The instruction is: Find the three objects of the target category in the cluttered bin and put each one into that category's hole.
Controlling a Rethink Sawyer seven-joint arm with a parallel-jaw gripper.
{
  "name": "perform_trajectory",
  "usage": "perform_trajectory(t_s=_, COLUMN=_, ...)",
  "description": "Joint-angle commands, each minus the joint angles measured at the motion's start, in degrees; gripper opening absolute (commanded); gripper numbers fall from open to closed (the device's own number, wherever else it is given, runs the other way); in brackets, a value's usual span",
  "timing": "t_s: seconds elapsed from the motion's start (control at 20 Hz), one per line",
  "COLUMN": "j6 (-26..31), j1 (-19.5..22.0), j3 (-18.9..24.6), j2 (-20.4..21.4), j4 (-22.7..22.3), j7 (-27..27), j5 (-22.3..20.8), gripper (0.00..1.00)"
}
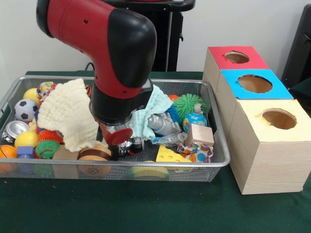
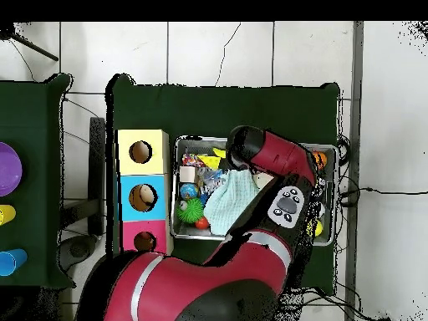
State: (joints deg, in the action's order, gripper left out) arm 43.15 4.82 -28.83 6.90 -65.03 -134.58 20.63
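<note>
The wire mesh bin (image 1: 121,165) is full of toys. A large crinkled cream-yellow cloth (image 1: 68,114) lies at its left-middle. A small multicoloured speckled fabric piece (image 1: 194,153) lies at the front right corner. A pale mint cloth (image 1: 151,111) lies in the middle and also shows in the overhead view (image 2: 227,203). My gripper (image 1: 120,143) is down inside the bin between the cream cloth and the mint cloth. The thick wrist hides most of it, so I cannot tell its state. In the overhead view the arm (image 2: 276,167) covers the middle of the bin (image 2: 188,140).
Three wooden boxes with holes stand right of the bin: red-topped (image 1: 236,57), blue-topped (image 1: 255,83), yellow-topped (image 1: 278,118). In the bin: soccer ball (image 1: 24,109), crushed can (image 1: 14,130), green spiky ball (image 1: 188,104), wooden cube (image 1: 200,133), yellow wedge (image 1: 170,155).
</note>
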Motion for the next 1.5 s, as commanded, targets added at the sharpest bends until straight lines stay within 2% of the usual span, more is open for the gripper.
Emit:
perform_trajectory(t_s=0.05, j6=6.36, j1=1.35, j3=-0.59, j2=0.22, j4=3.6, j7=-14.68, j5=1.98, gripper=1.0)
perform_trajectory(t_s=0.4, j6=8.87, j1=1.64, j3=-0.54, j2=1.5, j4=3.81, j7=-14.71, j5=2.99, gripper=1.0)
perform_trajectory(t_s=0.7, j6=10.38, j1=0.94, j3=-0.63, j2=1.33, j4=3.65, j7=-17.67, j5=4.96, gripper=1.0)
perform_trajectory(t_s=0.85, j6=12.42, j1=1.42, j3=-1.39, j2=-0.17, j4=6.22, j7=-18.79, j5=5.7, gripper=1.0)
perform_trajectory(t_s=1.0, j6=14.6, j1=1.78, j3=-2.45, j2=-3.36, j4=10.47, j7=-21.1, j5=6.75, gripper=1.0)
perform_trajectory(t_s=1.2, j6=14.54, j1=0.95, j3=-3.62, j2=-5.44, j4=11.22, j7=-25.39, j5=8.7, gripper=1.0)
perform_trajectory(t_s=1.35, j6=14.47, j1=0.62, j3=-4.13, j2=-5.79, j4=10.7, j7=-26.5, j5=9.42, gripper=1.0)
perform_trajectory(t_s=1.5, j6=14.4, j1=-0.17, j3=-5.3, j2=-6.52, j4=10.18, j7=-30.73, j5=10.48, gripper=1.0)
